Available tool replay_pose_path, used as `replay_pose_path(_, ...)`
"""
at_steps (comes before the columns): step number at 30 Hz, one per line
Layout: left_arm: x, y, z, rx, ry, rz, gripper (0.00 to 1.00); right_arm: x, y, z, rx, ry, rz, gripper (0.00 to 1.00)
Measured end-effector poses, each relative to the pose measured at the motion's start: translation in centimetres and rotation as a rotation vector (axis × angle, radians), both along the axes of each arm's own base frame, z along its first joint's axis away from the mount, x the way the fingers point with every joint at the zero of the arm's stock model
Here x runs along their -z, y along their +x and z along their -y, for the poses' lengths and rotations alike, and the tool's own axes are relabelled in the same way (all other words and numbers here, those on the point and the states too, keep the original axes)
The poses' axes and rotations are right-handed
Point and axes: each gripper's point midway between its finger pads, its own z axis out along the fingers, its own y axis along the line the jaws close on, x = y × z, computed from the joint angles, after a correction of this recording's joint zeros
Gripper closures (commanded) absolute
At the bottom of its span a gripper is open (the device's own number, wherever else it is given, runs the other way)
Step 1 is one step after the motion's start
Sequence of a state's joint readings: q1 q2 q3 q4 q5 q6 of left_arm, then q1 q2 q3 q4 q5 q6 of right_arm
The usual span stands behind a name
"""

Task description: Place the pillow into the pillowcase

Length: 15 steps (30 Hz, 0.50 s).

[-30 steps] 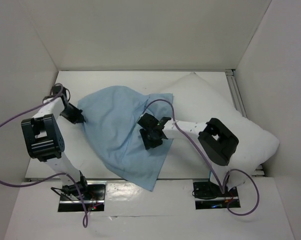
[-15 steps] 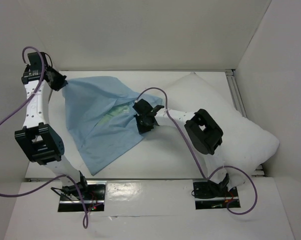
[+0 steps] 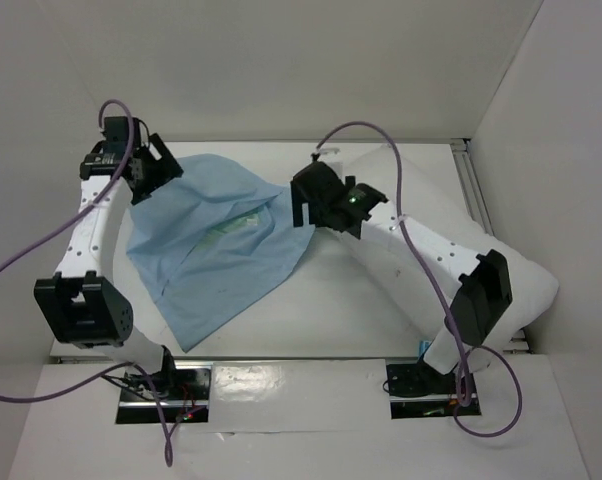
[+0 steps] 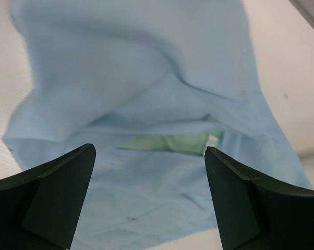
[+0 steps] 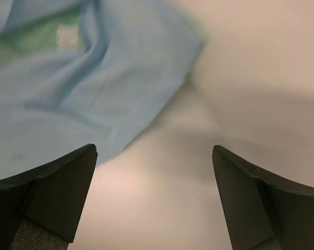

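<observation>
The left arm rises from its base at the near left, bends at the elbow and reaches to the far left, where the left pincer (image 3: 161, 172) hangs over the far left corner of the pillowcase (image 3: 211, 260) with its fingers wide apart and nothing between them. The right arm stretches from the near right across the pillow (image 3: 431, 180), which lies at the right. The right pincer (image 3: 303, 205), also spread and empty, hangs above the right edge of the light blue pillowcase, which lies spread on the surface (image 3: 351, 310) at centre-left.
</observation>
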<state>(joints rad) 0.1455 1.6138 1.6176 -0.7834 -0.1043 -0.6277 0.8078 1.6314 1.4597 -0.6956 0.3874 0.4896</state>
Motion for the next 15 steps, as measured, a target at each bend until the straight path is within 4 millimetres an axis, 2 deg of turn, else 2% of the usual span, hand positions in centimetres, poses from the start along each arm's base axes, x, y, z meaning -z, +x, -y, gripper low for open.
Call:
replay_pose_path(2, -1.7, -0.9, 3.2, 0.075, 0.010, 0.045, 0.05, -2.1, 2.5, 3.0, 0.121, -0.061, 0.073, 0.00)
replay_pose_path(4, -2.5, -1.7, 6.0, 0.144, 0.007, 0.076, 0.06, -2.2, 4.5, 6.2, 0.233, -0.160, 0.092, 0.00)
replay_pose_path(6, -2.0, -2.5, 7.9, 0.193, -0.001, 0.072, 0.08, 0.1, 6.0, 8.9, 0.308, -0.272, 0.058, 0.00)
replay_pose_path(8, -0.3, -3.0, 9.6, 0.239, -0.017, 0.040, 0.09, 3.9, 7.0, 11.1, 0.347, -0.374, -0.020, 0.03)
replay_pose_path(10, 2.2, -3.9, 11.4, 0.289, -0.037, -0.016, 0.11, 6.7, 7.6, 12.6, 0.356, -0.434, -0.081, 0.50)
replay_pose_path(12, 4.9, -5.2, 13.2, 0.343, -0.053, -0.084, 0.11, 7.7, 7.8, 13.7, 0.357, -0.453, -0.115, 0.99)
replay_pose_path(15, 7.5, -6.9, 15.3, 0.407, -0.060, -0.161, 0.11, 6.2, 8.5, 14.4, 0.378, -0.390, -0.090, 1.00)
